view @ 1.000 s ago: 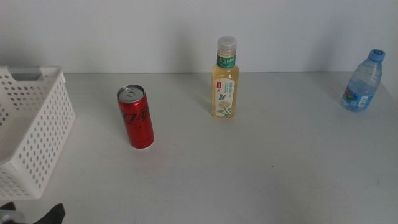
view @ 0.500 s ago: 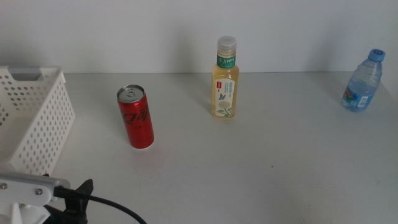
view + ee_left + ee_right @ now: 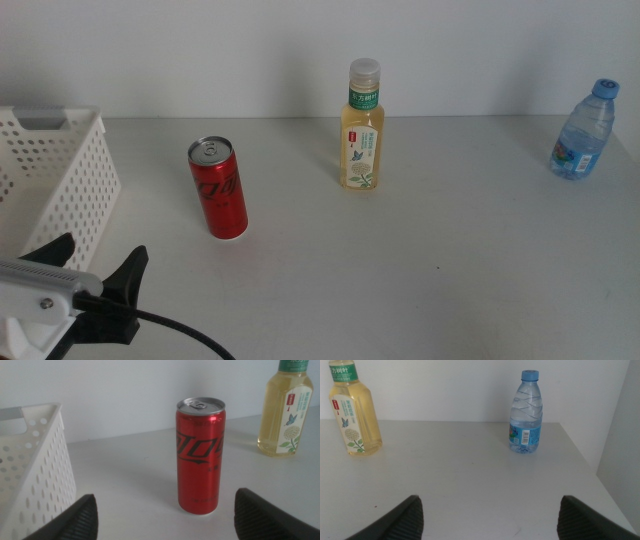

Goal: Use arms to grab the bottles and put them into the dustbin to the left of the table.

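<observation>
Can (image 3: 218, 200): red, slim, upright on the surface (image 3: 400, 280), long axis vertical; stands free, nothing touching it.
Bearing from left hand (image 3: 95, 275): ahead and a little toward the table's centre, near but apart; in the left wrist view the can (image 3: 200, 455) sits between the two jaws' lines, nearer the right one.
Left hand state: jaws spread wide, empty; gap looks ample for the can's width.
Nearer arm: left, by a clear margin; judged the one to take the can.
Approach needed: judged a level advance with jaws to either side of the can's body, slight correction sideways to centre it.
Dustbin (image 3: 50, 190): white perforated basket at the left edge, just beside the left hand, near the can.
Tea bottle (image 3: 363, 128): upright, further back, well apart from the can.
Water bottle (image 3: 583, 132): upright at the far right, well apart from the rest.
Right hand (image 3: 485, 512): out of the middle view; jaws apart, empty, facing the water bottle.
</observation>
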Tool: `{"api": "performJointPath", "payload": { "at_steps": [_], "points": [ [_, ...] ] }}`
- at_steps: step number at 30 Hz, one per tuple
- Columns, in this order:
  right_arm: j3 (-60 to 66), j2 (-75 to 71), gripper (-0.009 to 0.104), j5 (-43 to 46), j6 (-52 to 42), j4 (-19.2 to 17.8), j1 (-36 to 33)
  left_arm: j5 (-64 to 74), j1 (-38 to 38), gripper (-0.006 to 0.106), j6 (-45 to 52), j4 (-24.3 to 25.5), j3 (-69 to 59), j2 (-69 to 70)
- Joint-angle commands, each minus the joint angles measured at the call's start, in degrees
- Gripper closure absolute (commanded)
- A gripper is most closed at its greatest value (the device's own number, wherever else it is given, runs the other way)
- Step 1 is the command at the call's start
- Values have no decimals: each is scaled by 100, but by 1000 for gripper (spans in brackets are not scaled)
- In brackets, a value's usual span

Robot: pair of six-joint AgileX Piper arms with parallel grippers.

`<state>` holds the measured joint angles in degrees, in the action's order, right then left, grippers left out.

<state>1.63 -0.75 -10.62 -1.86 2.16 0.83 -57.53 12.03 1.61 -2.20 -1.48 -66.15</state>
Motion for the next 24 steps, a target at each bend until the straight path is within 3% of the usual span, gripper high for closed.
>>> {"api": "performJointPath", "payload": {
  "at_steps": [1,11,24],
  "points": [
    [-53,-120,23,394,-68,-52,29,-551,21,7,-23,-3,-31,51],
    [-53,-120,23,394,-68,-52,29,-579,21,7,-12,121,347,-560],
    [-53,-120,23,394,-68,-52,29,-751,21,7,-459,942,2083,-2629]
  ]
}}
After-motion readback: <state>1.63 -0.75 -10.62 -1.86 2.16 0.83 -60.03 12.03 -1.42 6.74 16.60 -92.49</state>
